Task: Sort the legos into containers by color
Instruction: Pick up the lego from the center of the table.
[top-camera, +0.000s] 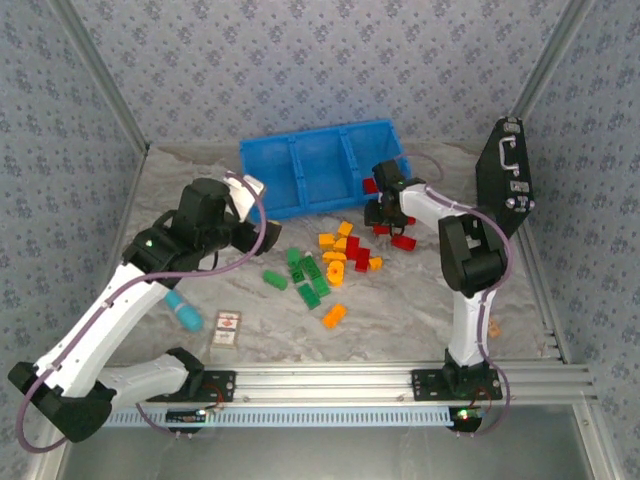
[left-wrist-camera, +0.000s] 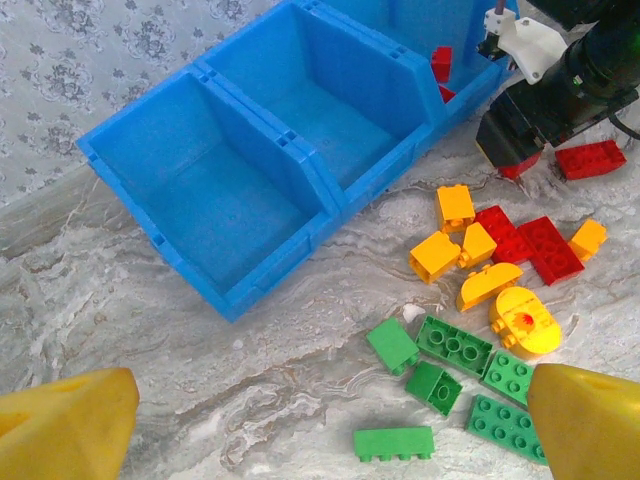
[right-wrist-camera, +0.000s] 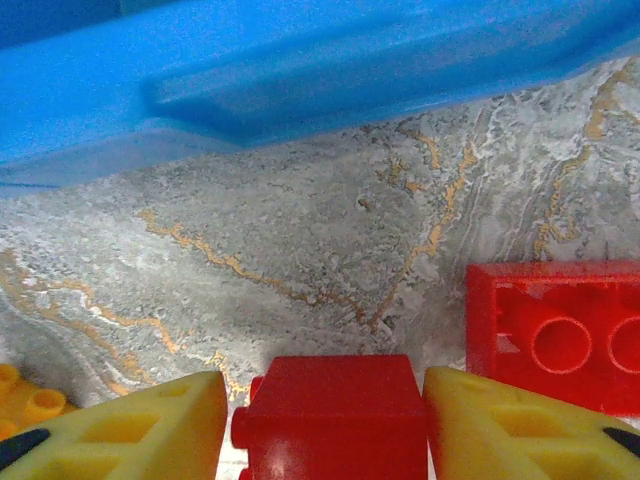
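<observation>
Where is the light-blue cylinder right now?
In the top view the cylinder lies at near left, just left of the printed card.

red brick: bottom cut off | bin: blurred | card: print unreadable

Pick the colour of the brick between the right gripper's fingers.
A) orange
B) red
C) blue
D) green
B: in the right wrist view a red brick sits tight between the yellow fingers of the right gripper.
</observation>
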